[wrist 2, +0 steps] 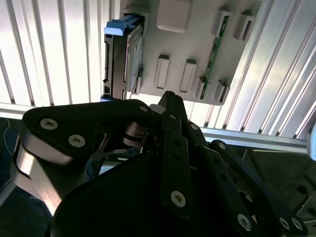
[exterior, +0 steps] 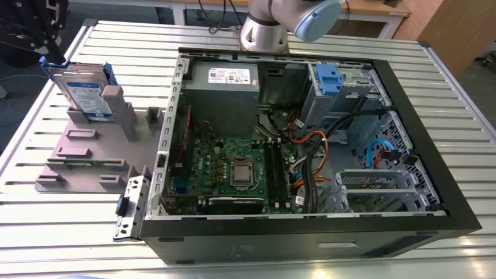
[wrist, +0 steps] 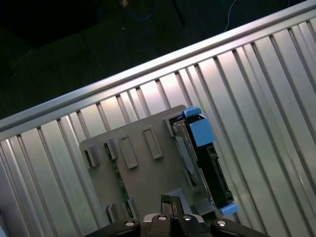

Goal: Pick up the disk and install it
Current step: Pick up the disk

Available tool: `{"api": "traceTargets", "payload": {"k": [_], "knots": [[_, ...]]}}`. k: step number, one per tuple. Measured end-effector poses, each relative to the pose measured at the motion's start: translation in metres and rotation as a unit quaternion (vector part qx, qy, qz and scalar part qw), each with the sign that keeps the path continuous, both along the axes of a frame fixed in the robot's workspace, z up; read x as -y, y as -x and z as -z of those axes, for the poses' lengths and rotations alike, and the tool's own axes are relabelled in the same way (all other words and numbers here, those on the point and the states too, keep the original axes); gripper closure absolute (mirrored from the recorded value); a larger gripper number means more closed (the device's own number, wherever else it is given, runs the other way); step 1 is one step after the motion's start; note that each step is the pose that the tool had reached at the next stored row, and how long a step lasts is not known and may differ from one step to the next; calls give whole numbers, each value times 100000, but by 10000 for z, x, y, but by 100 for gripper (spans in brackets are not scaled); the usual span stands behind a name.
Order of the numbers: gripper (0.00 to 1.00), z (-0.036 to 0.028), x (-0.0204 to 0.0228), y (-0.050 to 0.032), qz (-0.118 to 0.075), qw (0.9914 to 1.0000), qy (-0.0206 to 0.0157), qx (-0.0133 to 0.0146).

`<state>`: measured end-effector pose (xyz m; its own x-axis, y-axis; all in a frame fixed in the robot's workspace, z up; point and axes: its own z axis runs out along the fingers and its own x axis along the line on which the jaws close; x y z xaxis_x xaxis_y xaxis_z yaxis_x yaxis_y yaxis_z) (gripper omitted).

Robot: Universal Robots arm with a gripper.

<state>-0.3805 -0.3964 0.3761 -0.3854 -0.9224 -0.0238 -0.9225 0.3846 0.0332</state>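
Broadly, I have the slatted metal table with the open computer case lying on it. At the exterior view's left, right beside the case, sits the grey slotted holder. The disk stands on edge in one of its slots, blue rails outward, and nothing touches it. In both wrist views the gripper hangs above the holder, clear of the disk and carrying nothing. Whether it is wide or narrow I cannot tell from here.

My worry is the grasp. A grip off-centre or on the plastic rails alone could tilt the drive and wedge it in the slot, or let it slip. At the drive bay, the loose cables just beside it could snag the drive, and a skewed entry could jam against the blue bracket.
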Motion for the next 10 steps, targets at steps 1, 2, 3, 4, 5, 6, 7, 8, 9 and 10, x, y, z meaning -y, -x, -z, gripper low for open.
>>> {"api": "traceTargets", "payload": {"k": [1, 2, 3, 4, 5, 6, 7, 8, 9, 10], "knots": [[89, 0, 0, 0, -90, 100000, 1, -2], [89, 0, 0, 0, -180, 100000, -1, 1], [89, 0, 0, 0, -267, 100000, 2, -2], [89, 0, 0, 0, -356, 99999, 3, -3], [89, 0, 0, 0, -444, 99999, -1, -1], [89, 0, 0, 0, -531, 99999, 2, -3], [89, 0, 0, 0, -614, 99998, 1, 0], [89, 0, 0, 0, -699, 99998, 2, -2], [89, 0, 0, 0, -786, 99997, 2, -3], [89, 0, 0, 0, -869, 99996, 2, -1]]}}
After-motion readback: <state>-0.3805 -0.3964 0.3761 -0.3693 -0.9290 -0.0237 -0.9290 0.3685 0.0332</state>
